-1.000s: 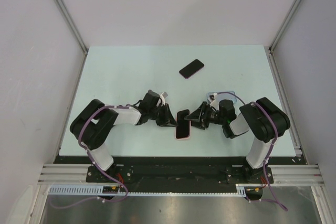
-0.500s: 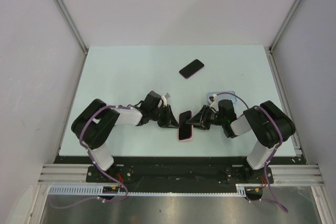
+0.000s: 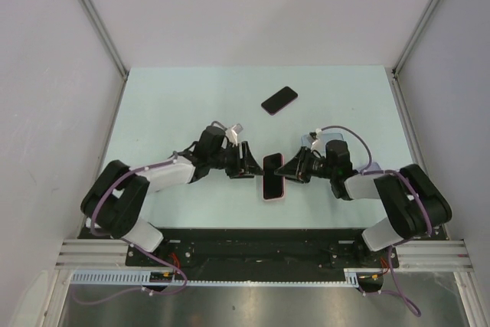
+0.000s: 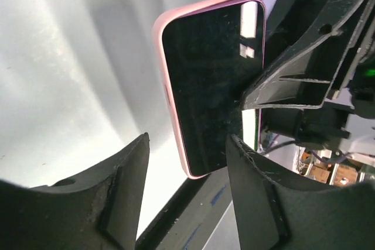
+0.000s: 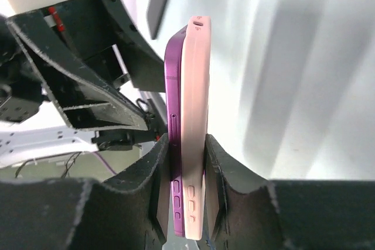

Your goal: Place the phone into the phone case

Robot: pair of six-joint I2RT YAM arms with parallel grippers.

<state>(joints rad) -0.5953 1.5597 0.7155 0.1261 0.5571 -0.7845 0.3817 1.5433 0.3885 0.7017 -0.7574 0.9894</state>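
The phone (image 3: 272, 176), dark-screened with a purple edge (image 5: 174, 86), sits against the pink phone case (image 5: 196, 86); the pink rim shows round the screen in the left wrist view (image 4: 161, 68). My right gripper (image 3: 285, 170) is shut on the phone and case together, one finger on the screen and one on the case back (image 5: 187, 140). It holds them near the table's front middle. My left gripper (image 3: 249, 165) is open just left of the phone, its fingers either side of the phone's lower end without touching (image 4: 187, 144).
A second black phone (image 3: 279, 100) lies flat on the pale green table (image 3: 168, 105) further back, right of centre. Grey walls with metal rails stand at both sides. The black front rail (image 3: 253, 235) runs below the arms.
Both arms have stretched higher and further out. The phone and case have shifted slightly right and back in the right gripper. The left gripper has opened beside them.
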